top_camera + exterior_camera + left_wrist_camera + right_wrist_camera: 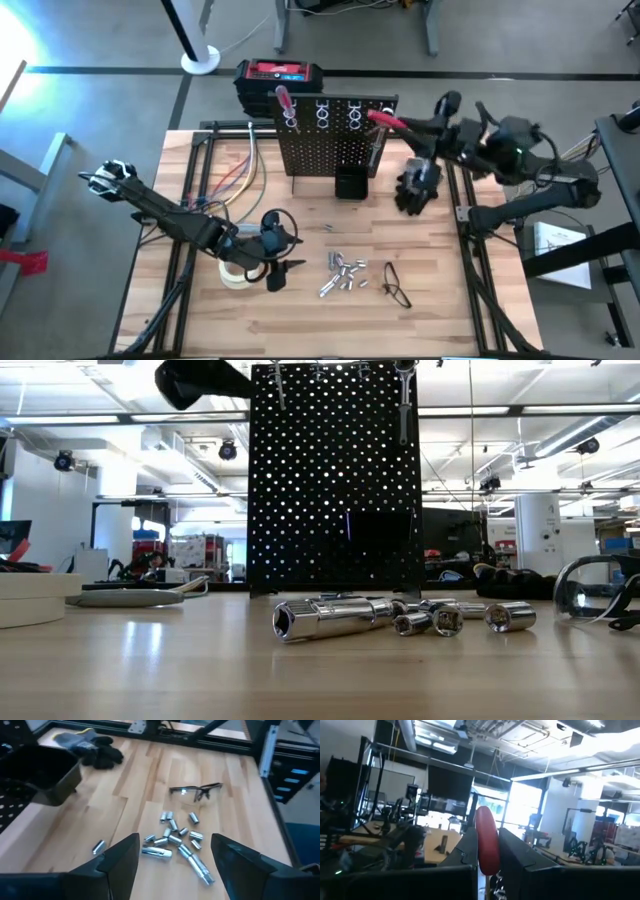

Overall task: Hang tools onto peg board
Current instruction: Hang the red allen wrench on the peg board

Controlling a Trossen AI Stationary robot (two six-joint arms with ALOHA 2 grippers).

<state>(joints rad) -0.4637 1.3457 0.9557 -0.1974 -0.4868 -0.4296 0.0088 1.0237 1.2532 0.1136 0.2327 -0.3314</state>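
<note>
The peg board (330, 140) stands upright at the table's far middle, with a red-handled tool (285, 100) stuck in a ring hook at its top left and a grey wrench (403, 400) hanging near its top right. A heap of silvery sockets (345, 275) lies on the table's near middle. My left gripper (282, 272) hovers open just left of the heap, which shows ahead of its fingers in the left wrist view (177, 842). My right gripper (415, 128) is raised beside the board's top right corner, shut on a second red-handled tool (385, 120). My right gripper pinches the tool's red handle (489, 855) between its two fingers. The handle's rounded free end (485, 817) sticks out past the fingertips, toward the board. The tool is lifted clear of the table, and its thin metal shaft shows between the fingers.
A black bin (349, 185) hangs low on the board's front. Black gloves (418, 185) lie right of the board, safety glasses (395, 285) right of the sockets, a whitish tape roll (238, 275) under my left arm. A red-and-black box (280, 75) sits behind the board.
</note>
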